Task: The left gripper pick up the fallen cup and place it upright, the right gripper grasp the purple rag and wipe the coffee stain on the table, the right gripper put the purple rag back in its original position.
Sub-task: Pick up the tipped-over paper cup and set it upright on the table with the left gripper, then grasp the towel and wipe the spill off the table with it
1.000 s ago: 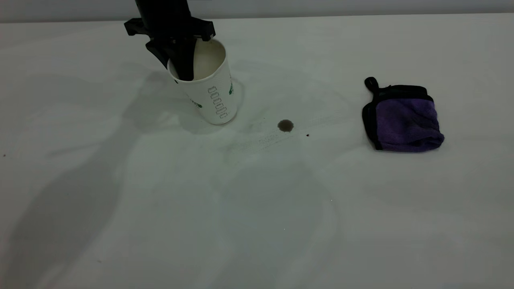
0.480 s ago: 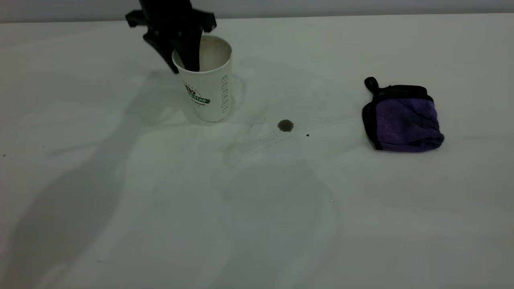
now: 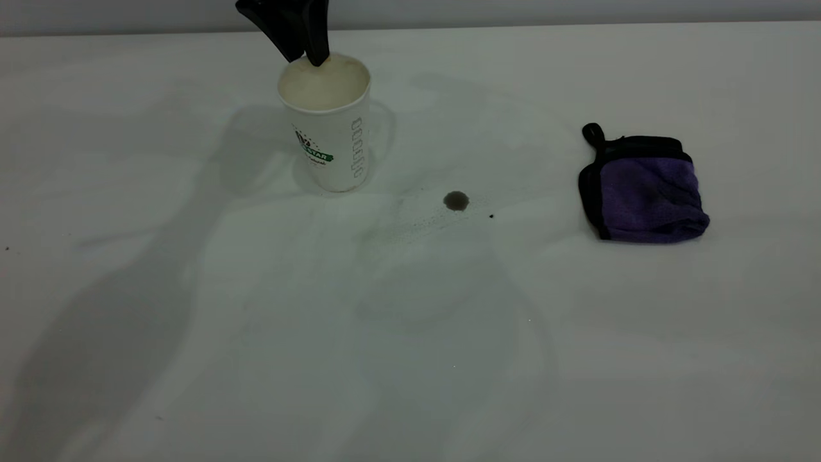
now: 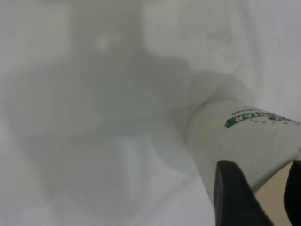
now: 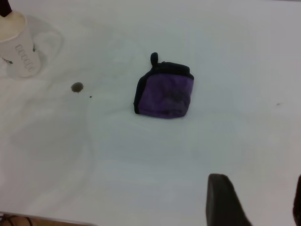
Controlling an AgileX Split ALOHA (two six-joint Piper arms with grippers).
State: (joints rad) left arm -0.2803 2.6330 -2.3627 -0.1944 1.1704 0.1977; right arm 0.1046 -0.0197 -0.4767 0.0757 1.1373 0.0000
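Exterior view shows the cup [image 3: 326, 125] standing upright on the table [image 3: 410, 359], mouth up, green band facing the camera, so your first step looks as good as done. Take the cup as your landmark. Just above its far rim hangs the left gripper [image 3: 301, 54], fingers spread apart and holding nothing; in the left wrist view one finger [image 4: 235, 197] sits outside the cup wall [image 4: 244, 141] and the other beyond the rim. To finish cleanly, lift straight up so neither finger drags the rim, because a light paper cup would likely tip at a slight sideways nudge. Clear the mouth fully before you swing the arm away.

Near the cup's base, toward the right arm's side, lies the coffee stain [image 3: 456, 201], with a tiny dark speck [image 3: 491, 216] just past it. Well beyond those, farther from the cup, sits the purple rag [image 3: 644, 189], folded and untouched, its loop pointing to the far edge. The right gripper [image 5: 256, 200] is out of the exterior view and hovers high, well apart from the rag, fingers set wide. Note where the rag lies now, since you must return it there, and plan your wiping strokes to run away from the cup.
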